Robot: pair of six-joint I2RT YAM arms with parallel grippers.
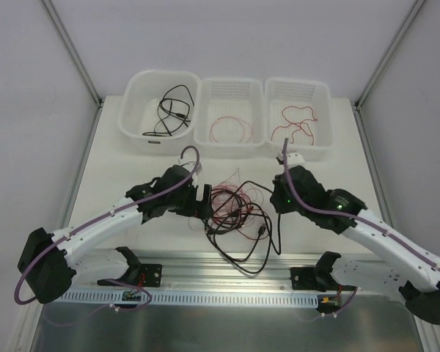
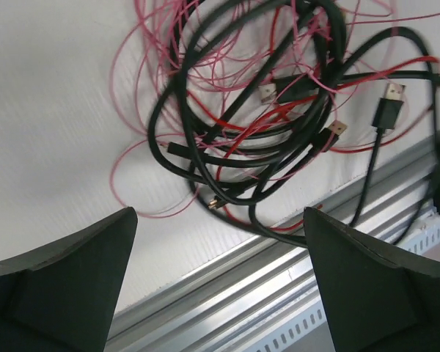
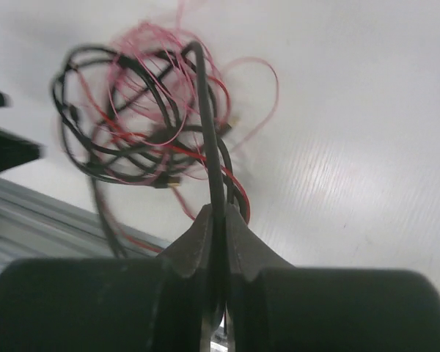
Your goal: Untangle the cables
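Sorting looks partly done: three bins [image 1: 161, 74] at the far edge each hold loose cables [image 1: 172, 110] (black, pinkish, red), but a tangle [image 1: 235, 209] lies mid-way on the desk [image 1: 117, 169]. Right pincer [image 3: 218, 220] is clenched on one black cable [image 3: 207, 110] rising from the tangle. Left pincer [image 2: 220, 213] is released, tangle just ahead.

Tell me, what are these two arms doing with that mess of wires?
Two robot arms are sorting out a tangled heap of black, red and thin pink cables on the white table. The black right hand is clamped shut on one thick black cable that runs up into the heap. The black left hand is open and empty, just beside the heap. Three white plastic bins at the far edge already hold separated cables: black, thin red, and red.
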